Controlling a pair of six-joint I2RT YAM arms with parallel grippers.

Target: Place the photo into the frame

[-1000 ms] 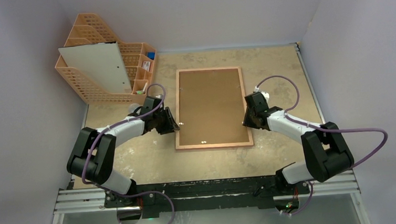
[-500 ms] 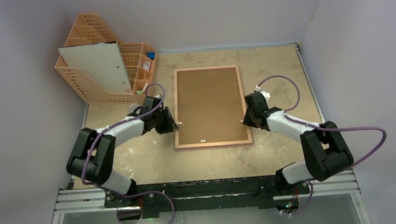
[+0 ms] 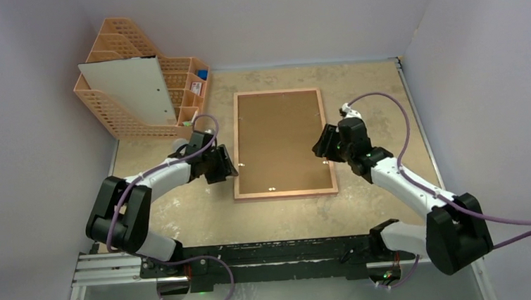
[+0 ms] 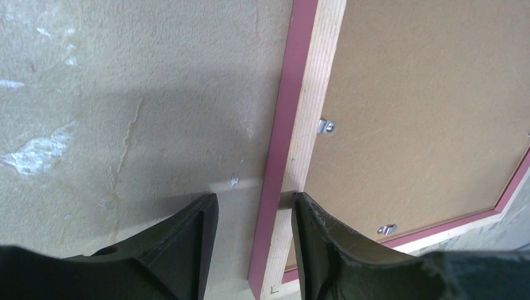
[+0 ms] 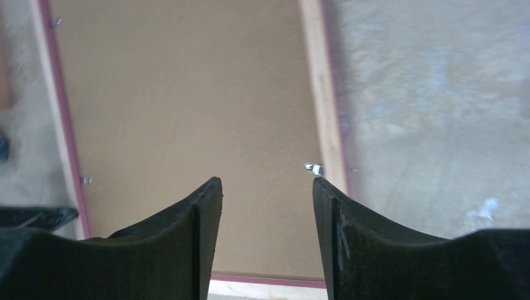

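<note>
The frame (image 3: 278, 92) lies face down mid-table, pale wood back up and pink edge showing, with the brown backing board (image 3: 281, 138) sitting in it. The photo's sea picture shows in no view. My left gripper (image 3: 234, 168) is open, and in the left wrist view (image 4: 253, 203) its fingers straddle the frame's left rim (image 4: 312, 106) near the front corner. My right gripper (image 3: 319, 148) is open and empty, hovering over the board (image 5: 187, 94) just inside the frame's right rim (image 5: 324, 94). A small metal clip (image 5: 314, 168) sits by its right finger.
An orange mesh file rack (image 3: 105, 115) stands at the back left and holds a large white sheet (image 3: 128, 92); I cannot tell whether that is the photo. A small organiser (image 3: 191, 91) is next to it. Grey walls close in on three sides.
My right gripper has risen off the frame's right rim and swung inward over the backing board. The left gripper has stayed at the left rim.
</note>
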